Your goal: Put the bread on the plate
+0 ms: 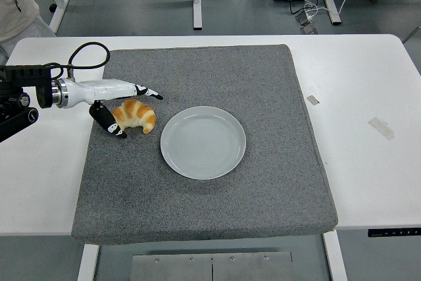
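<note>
A golden croissant (135, 116) lies on the grey mat (263, 83), just left of the empty pale plate (203, 142). My left hand (131, 106) reaches in from the left edge and sits around the croissant. Its white fingers (141, 90) stretch over the far side, and the thumb (108, 123) is down at the near left end. The fingers are spread and do not clamp the bread. The right arm is out of view.
The white table (368, 83) extends past the mat on the right, with two bits of tape (381, 127) on it. A person stands at the top left corner (16, 4). A black cable (85, 51) loops over my left wrist.
</note>
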Tool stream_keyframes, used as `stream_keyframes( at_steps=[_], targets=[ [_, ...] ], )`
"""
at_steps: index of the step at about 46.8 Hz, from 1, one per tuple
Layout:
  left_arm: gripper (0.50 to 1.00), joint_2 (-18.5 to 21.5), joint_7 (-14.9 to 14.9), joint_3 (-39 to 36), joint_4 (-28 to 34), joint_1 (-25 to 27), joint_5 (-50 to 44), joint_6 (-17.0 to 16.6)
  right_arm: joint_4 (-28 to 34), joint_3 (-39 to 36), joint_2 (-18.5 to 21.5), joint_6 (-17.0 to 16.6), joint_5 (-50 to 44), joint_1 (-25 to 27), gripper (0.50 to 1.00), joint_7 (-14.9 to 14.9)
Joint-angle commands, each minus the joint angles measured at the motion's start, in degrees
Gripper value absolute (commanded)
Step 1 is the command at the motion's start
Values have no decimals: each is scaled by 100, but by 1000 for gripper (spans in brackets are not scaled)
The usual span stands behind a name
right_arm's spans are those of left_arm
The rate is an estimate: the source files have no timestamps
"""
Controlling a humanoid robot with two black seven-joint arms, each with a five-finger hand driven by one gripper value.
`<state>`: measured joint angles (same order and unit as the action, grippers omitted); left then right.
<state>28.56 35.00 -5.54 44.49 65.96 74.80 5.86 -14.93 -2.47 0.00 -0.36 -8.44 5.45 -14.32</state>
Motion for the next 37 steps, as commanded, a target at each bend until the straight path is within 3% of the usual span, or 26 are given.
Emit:
stream_keyframes(
  at_steps=[1,15,28,37],
  targets=[
    [949,0,0,0,-1,-13,-1,-41,-1,1,0,0,0,9,1000,0],
    [854,-8,0,-52,-19,-66,61,-208,8,10,0,0,0,17,1000,0],
    [719,-175,0,-536,-212,-75,60,-744,8,10,0,0,0,17,1000,-1],
    [537,-342,0,-545,-440,-75,34,-788,8,10,0,0,0,17,1000,0]
  ],
)
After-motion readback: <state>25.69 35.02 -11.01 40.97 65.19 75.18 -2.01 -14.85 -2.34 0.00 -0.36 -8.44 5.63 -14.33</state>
